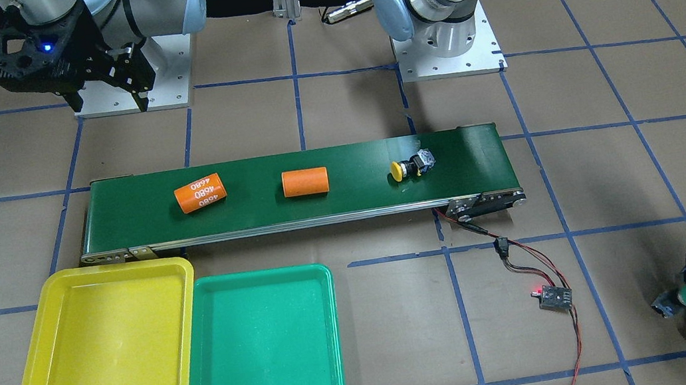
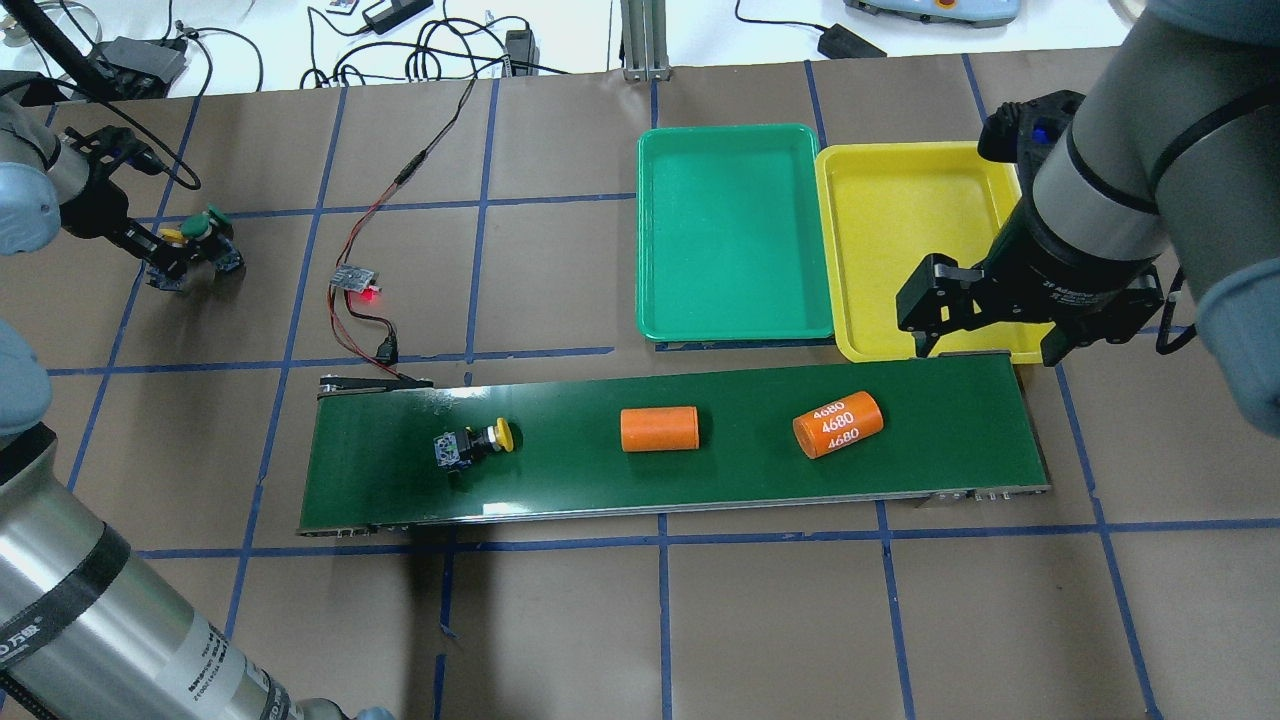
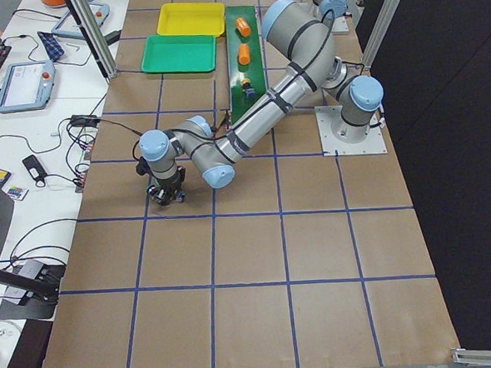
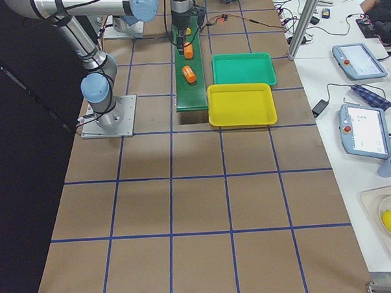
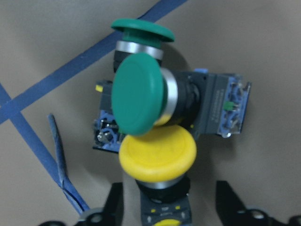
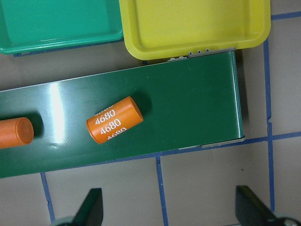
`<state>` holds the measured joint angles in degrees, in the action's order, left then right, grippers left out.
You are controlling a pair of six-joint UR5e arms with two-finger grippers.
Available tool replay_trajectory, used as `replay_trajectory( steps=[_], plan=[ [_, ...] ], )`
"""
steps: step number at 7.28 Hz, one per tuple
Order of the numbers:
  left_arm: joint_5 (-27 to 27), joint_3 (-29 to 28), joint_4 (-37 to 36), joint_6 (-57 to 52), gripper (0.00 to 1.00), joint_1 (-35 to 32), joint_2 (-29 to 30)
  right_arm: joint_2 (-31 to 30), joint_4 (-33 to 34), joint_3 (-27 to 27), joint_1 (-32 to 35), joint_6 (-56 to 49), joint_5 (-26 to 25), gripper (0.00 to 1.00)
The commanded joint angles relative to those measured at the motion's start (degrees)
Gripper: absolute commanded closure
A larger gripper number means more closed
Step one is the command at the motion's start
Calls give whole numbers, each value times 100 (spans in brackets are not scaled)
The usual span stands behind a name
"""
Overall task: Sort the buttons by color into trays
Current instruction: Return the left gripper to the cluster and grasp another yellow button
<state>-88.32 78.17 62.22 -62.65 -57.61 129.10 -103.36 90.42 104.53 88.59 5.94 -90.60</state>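
One yellow button point(image 1: 410, 167) lies on its side on the dark green conveyor belt point(image 1: 298, 205). Two green buttons point(image 5: 138, 101) point(image 5: 141, 30) and a second yellow button point(image 5: 157, 153) are clustered on the table. My left gripper point(image 5: 171, 205) is closed on that yellow button's body; it also shows in the overhead view point(image 2: 170, 262). My right gripper point(image 2: 985, 345) is open and empty above the belt's end by the yellow tray point(image 2: 910, 240). The teal green tray point(image 2: 735, 230) sits beside it. Both trays hold nothing.
Two orange cylinders, one marked 4680 point(image 2: 838, 424) and one plain point(image 2: 658, 429), lie on the belt. A small circuit board with a red light point(image 2: 357, 281) and its red and black wires lie on the table between the button cluster and the belt.
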Motion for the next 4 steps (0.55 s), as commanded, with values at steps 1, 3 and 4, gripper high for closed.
replay_trajectory(
  steps=[1,3,4],
  plan=[
    [70,364,794,731,100,-57,-784,8,20,6,0,-14,8,0],
    [52,1502,941,2091,100,-888,-1962,0,37,6,0,-84,16,45],
    [96,2013,941,2760,100,-1232,-2428,0,11,6,0,-93,16,45]
  ],
)
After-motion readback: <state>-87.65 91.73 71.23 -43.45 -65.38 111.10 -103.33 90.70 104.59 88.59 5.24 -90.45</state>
